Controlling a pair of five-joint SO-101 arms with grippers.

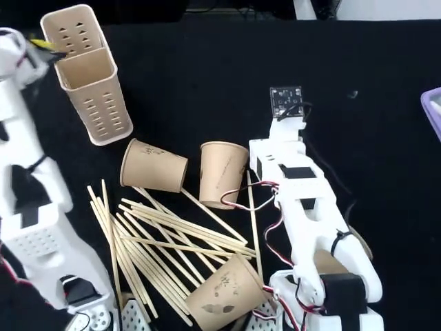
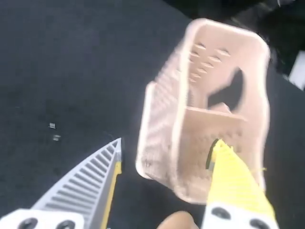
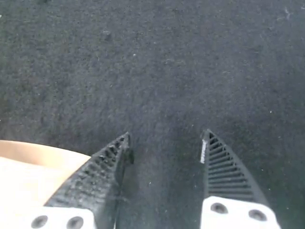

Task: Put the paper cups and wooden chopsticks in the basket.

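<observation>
While my left claw [image 2: 167,141] hangs wide astride a wall of the beige perforated plastic basket [image 1: 86,76] at the far left of the black table [image 1: 358,55], the brown paper cups [image 1: 222,172] and pale wooden chopsticks [image 1: 172,222], lying slantwise, sit mid-table nearer my right claw [image 3: 166,134], spread wide above bare table.

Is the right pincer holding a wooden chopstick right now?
No, the right pincer is open over the black tablecloth, with nothing between its fingers.
</observation>
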